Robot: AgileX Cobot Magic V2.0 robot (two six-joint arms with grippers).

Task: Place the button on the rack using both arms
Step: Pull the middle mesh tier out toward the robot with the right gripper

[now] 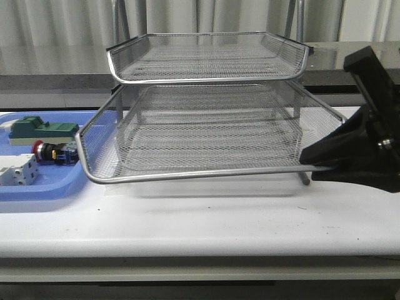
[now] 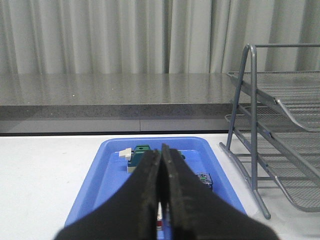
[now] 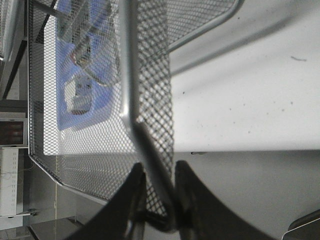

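Note:
The button, with a red cap and a black body, lies in the blue tray left of the rack. In the left wrist view my left gripper is shut and empty above the tray. It hides most of the button; some of the black body shows beside the fingers. My right gripper is shut on the rim at the front right corner of the rack's lower tier. In the right wrist view its fingers stand on either side of the mesh wall.
A green-topped block and a white block also lie in the blue tray. The rack's legs and tiers stand right of the tray. A grey ledge and curtains are behind the white table.

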